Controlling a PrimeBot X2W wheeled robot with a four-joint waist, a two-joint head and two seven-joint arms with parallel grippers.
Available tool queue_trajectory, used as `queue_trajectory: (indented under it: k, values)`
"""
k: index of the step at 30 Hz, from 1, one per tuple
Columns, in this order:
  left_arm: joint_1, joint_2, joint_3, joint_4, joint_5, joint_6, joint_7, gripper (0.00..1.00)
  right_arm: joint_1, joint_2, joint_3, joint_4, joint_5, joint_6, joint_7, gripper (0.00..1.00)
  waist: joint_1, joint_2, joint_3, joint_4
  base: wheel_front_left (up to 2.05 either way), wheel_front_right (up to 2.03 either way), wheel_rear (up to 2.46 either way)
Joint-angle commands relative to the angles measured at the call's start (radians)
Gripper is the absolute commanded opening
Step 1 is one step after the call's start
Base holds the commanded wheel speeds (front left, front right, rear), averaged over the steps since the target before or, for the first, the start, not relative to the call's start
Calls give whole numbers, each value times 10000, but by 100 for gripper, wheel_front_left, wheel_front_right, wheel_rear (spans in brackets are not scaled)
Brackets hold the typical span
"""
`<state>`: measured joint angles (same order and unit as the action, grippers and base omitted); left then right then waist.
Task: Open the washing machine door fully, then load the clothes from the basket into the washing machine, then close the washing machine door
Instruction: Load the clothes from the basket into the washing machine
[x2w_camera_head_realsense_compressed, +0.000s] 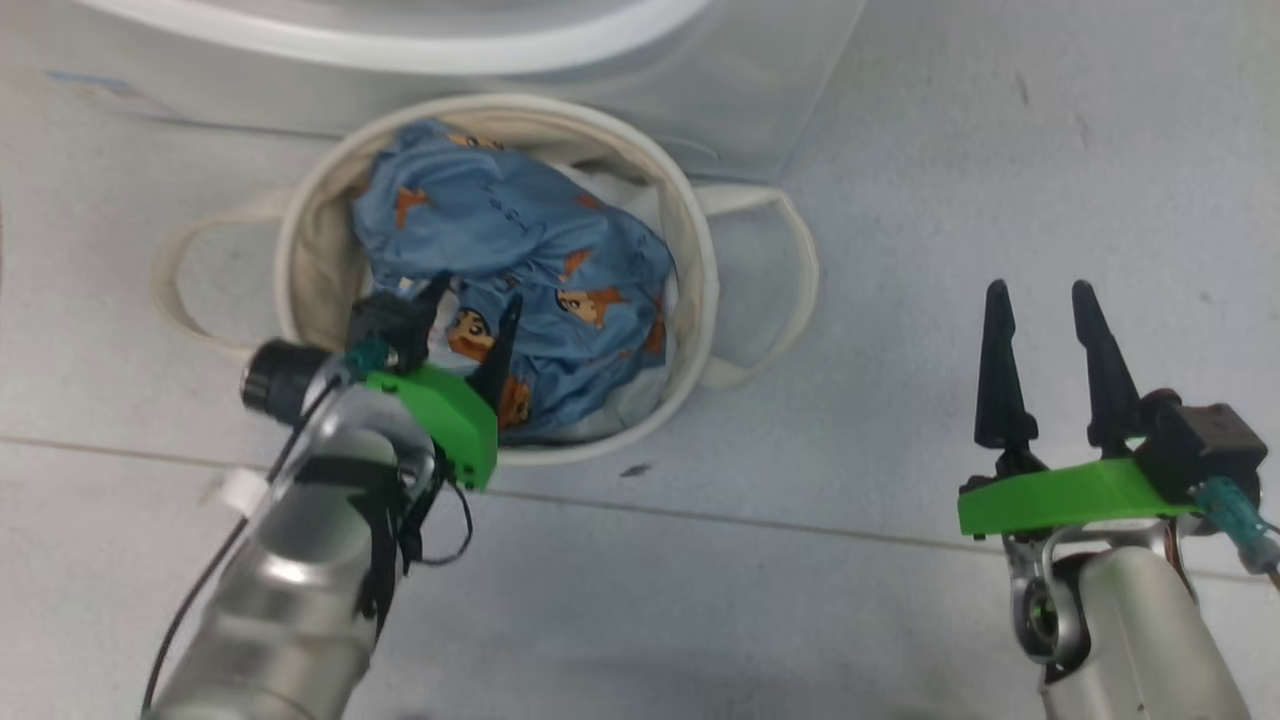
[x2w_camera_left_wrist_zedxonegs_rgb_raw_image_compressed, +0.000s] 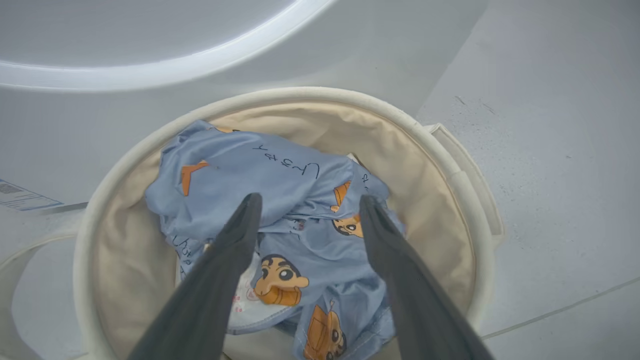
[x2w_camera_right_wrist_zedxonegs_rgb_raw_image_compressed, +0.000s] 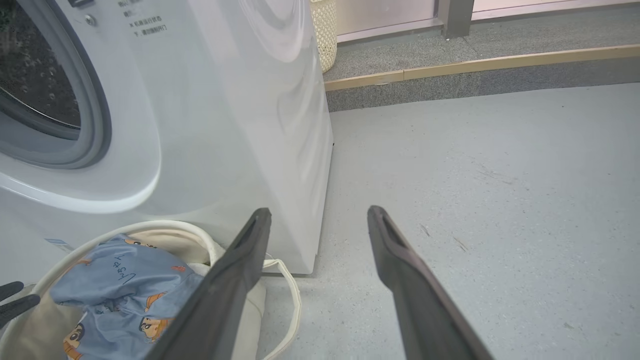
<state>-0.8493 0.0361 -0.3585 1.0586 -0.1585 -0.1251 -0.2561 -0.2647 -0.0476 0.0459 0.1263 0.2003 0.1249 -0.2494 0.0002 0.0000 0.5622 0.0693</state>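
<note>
The cream canvas basket (x2w_camera_head_realsense_compressed: 702, 250) (x2w_camera_left_wrist_zedxonegs_rgb_raw_image_compressed: 452, 167) (x2w_camera_right_wrist_zedxonegs_rgb_raw_image_compressed: 167, 227) stands on the floor against the white washing machine (x2w_camera_head_realsense_compressed: 720, 90) (x2w_camera_right_wrist_zedxonegs_rgb_raw_image_compressed: 225, 125). Blue cartoon-print clothes (x2w_camera_head_realsense_compressed: 520, 230) (x2w_camera_left_wrist_zedxonegs_rgb_raw_image_compressed: 280, 170) (x2w_camera_right_wrist_zedxonegs_rgb_raw_image_compressed: 120, 285) are bunched inside it. My left gripper (x2w_camera_head_realsense_compressed: 477, 295) (x2w_camera_left_wrist_zedxonegs_rgb_raw_image_compressed: 310, 200) is open over the basket's near-left side, its fingers spread just above the blue fabric and holding nothing. My right gripper (x2w_camera_head_realsense_compressed: 1040, 290) (x2w_camera_right_wrist_zedxonegs_rgb_raw_image_compressed: 320, 212) hangs open over bare floor to the right of the basket. The grey drum gasket (x2w_camera_right_wrist_zedxonegs_rgb_raw_image_compressed: 95, 120) rings a dark open drum. The door is out of view.
A white sheet (x2w_camera_head_realsense_compressed: 640, 200) (x2w_camera_left_wrist_zedxonegs_rgb_raw_image_compressed: 245, 305) lies under the clothes in the basket. The basket's loop handles (x2w_camera_head_realsense_compressed: 790, 280) stick out on both sides. Behind the washer are a cream woven bin (x2w_camera_right_wrist_zedxonegs_rgb_raw_image_compressed: 325, 30) and a raised step with a wooden edge (x2w_camera_right_wrist_zedxonegs_rgb_raw_image_compressed: 475, 70).
</note>
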Motion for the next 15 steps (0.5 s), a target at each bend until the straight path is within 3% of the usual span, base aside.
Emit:
queue_trajectory:
  k: [1,8,15]
  values:
    - [-193,341,90,48,71,-54,-57,100,-25,-26,175,-350,-97,58,-124,100,-2,0,810,-383,0,0,0]
    - [-2023,633,-523,1503,634,84,-57,100,-447,-26,93,-497,-75,58,-124,100,-2,0,1989,-761,0,0,0]
    - [-2782,576,-1050,2100,1045,314,142,100,-640,-26,-18,-522,-96,58,-124,100,-2,0,2549,-774,0,0,0]
